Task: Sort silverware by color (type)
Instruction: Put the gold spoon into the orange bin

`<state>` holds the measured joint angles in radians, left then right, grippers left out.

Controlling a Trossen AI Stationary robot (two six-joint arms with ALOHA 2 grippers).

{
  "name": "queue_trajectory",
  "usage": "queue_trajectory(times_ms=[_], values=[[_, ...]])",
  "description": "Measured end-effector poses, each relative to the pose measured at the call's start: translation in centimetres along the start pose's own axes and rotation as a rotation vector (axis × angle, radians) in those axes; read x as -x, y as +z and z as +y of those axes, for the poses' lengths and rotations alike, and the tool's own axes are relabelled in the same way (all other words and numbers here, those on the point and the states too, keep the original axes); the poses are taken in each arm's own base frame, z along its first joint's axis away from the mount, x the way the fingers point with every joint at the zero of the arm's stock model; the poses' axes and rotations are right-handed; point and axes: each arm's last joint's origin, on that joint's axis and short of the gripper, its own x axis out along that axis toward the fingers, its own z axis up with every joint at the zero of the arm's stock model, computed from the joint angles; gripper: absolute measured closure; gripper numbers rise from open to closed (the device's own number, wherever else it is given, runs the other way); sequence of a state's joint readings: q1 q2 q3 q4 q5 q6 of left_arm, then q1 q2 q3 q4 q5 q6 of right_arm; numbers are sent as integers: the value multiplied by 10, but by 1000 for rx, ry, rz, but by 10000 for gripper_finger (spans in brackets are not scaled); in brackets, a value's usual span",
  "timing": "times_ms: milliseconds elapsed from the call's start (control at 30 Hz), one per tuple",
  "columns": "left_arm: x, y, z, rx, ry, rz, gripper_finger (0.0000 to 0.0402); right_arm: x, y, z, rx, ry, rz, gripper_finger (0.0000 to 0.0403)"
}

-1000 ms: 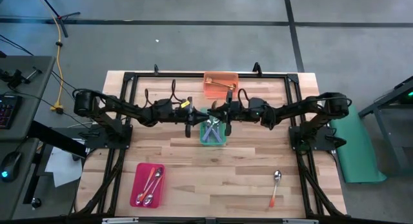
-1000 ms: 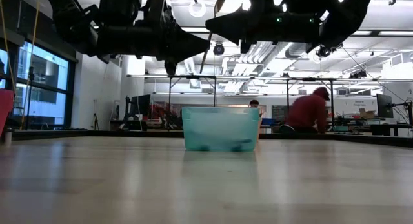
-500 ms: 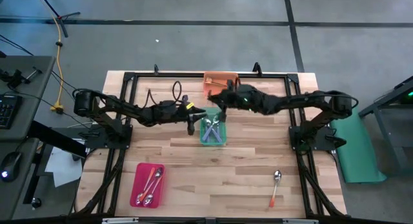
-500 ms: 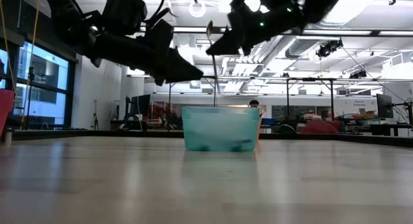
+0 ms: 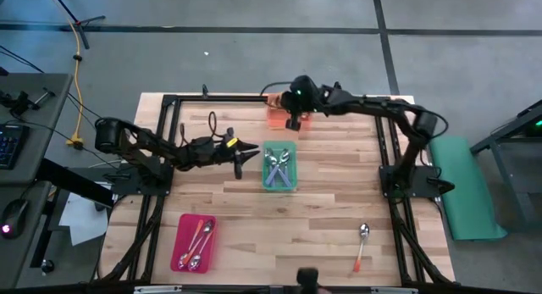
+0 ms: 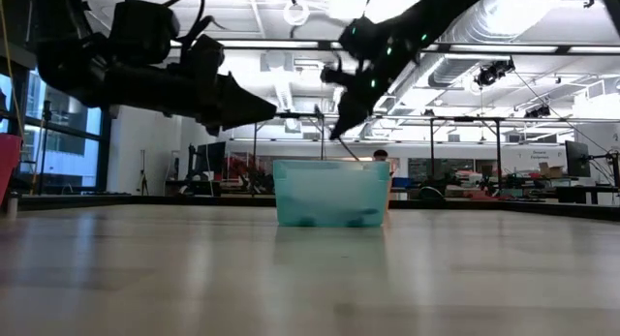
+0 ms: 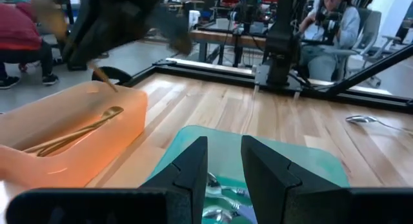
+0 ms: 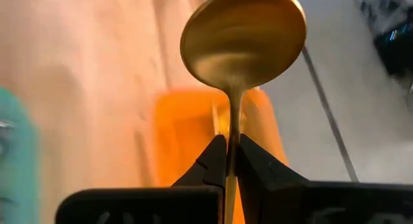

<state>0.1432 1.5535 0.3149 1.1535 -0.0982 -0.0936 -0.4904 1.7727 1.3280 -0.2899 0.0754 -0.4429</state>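
My right gripper (image 5: 294,120) hovers over the orange tray (image 5: 284,113) at the table's far edge, shut on a gold spoon (image 8: 242,37). A second gold spoon (image 7: 72,132) lies in that tray. My left gripper (image 5: 244,152) is open and empty, just left of the green tray (image 5: 279,168), which holds several purple-blue spoons (image 5: 276,169). More spoons (image 5: 197,240) lie in the red tray (image 5: 181,243). One orange-handled spoon (image 5: 362,244) lies on the table near the right front. My right gripper pinches the gold spoon's thin handle (image 8: 231,124) between its two fingers (image 8: 213,156). The handle runs along the fingers and the bowl (image 8: 242,37) sticks out past their tips. The spoon is lifted clear, above the orange tray (image 8: 187,130).
A black frame rail (image 5: 220,97) runs along the table's far edge, and the arm bases (image 5: 140,171) stand at the left and right sides. Bare wood (image 5: 288,222) lies between the green tray and the near edge. People sit in the room behind the table.
My right gripper has carried the gold spoon from above the green tray toward the table's far edge, to above the orange tray, tipping downward. My left gripper has drawn back toward the table's left, away from the green tray.
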Motion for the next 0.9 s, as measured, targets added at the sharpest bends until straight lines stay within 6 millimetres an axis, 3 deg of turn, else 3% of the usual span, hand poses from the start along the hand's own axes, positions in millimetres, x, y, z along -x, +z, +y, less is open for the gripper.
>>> queue_trajectory(times_ms=[233, 900], values=[[4, 0, 0, 3, -20, -2, 314, -36, -17, -30, -27, 25, 153, 403], [4, 2, -1, 2, -40, -18, 314, -64, -35, -29, -28, 105, 186, 403]])
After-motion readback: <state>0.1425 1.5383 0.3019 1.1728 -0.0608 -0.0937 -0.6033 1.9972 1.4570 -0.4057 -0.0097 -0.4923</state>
